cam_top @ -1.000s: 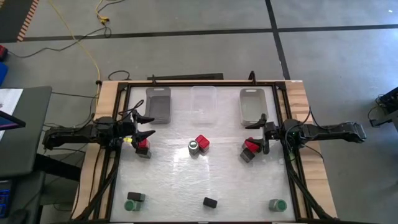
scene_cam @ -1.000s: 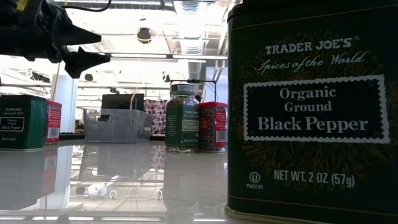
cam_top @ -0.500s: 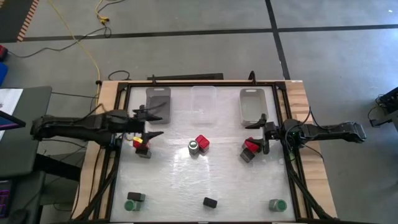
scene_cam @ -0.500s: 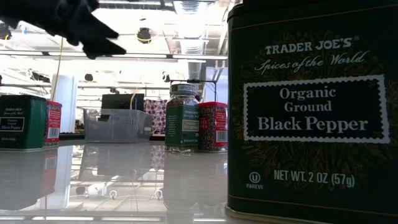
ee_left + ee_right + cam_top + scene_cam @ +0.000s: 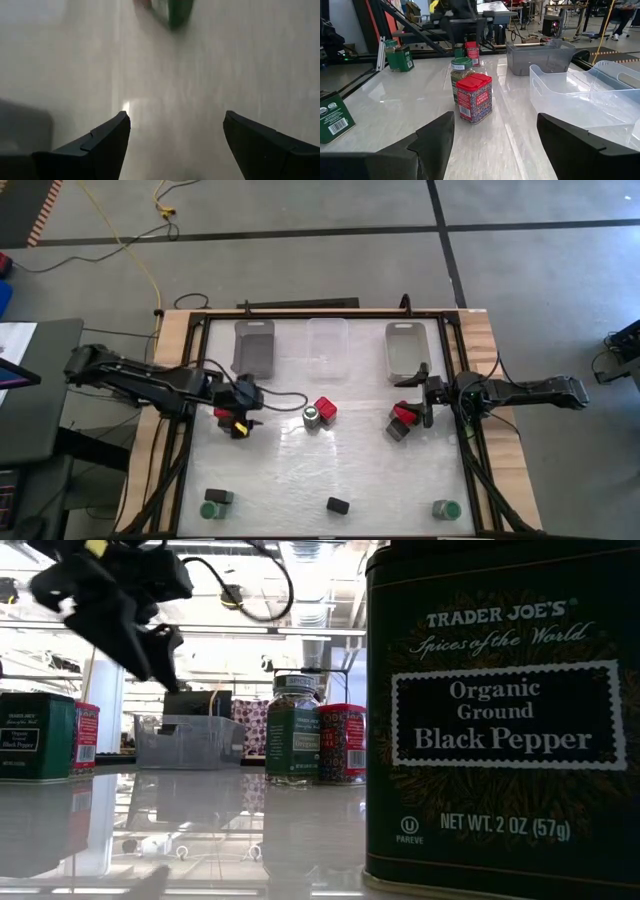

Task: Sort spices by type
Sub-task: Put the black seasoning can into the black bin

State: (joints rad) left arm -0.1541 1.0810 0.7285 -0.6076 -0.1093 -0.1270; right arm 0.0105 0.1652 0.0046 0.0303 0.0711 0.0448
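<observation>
- Left tool (image 5: 243, 406) hangs wide open above the table (image 5: 300, 470), with a red box (image 5: 222, 413) just beside it.
- Right tool (image 5: 412, 395) waits open; red box (image 5: 403, 415) beneath.

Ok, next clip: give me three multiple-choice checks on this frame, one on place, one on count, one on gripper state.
1. The central red box stands: A) beside a jar; B) inside a bin; C) in a gripper.
2. Bins along the far edge: A) two; B) three; C) five.
3. The left gripper is: A) shut on a jar; B) open, empty; C) shut on a box.
Answers: A, the high view shows them side by side; B, two grey flank one clear; B, its wrist view shows fingers apart, nothing between.
</observation>
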